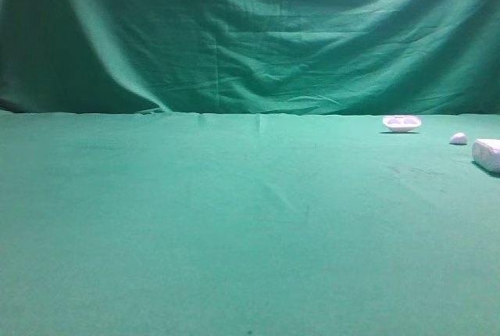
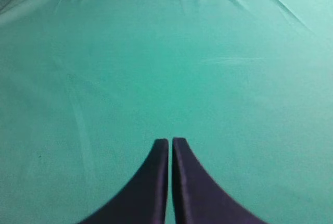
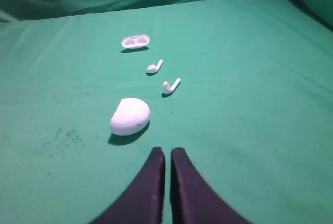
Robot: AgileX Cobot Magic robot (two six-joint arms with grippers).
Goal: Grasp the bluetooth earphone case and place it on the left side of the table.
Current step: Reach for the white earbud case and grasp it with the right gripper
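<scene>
The bluetooth earphone case [image 3: 130, 116] is a smooth white rounded pebble lying on the green table [image 3: 250, 78]. It lies a little ahead and to the left of my right gripper [image 3: 167, 151], which is shut and empty. In the exterior high view the case [image 1: 487, 154] sits at the right edge, partly cut off. My left gripper [image 2: 170, 141] is shut and empty over bare green cloth [image 2: 156, 67]. Neither gripper shows in the exterior high view.
A shallow white dish with two hollows [image 3: 135, 41] lies far back; it also shows in the exterior high view [image 1: 401, 123]. Two white earbuds [image 3: 154, 67] [image 3: 171, 85] lie between it and the case. One small white lump [image 1: 458, 139] shows in the exterior high view. A green draped backdrop [image 1: 250, 31] stands behind.
</scene>
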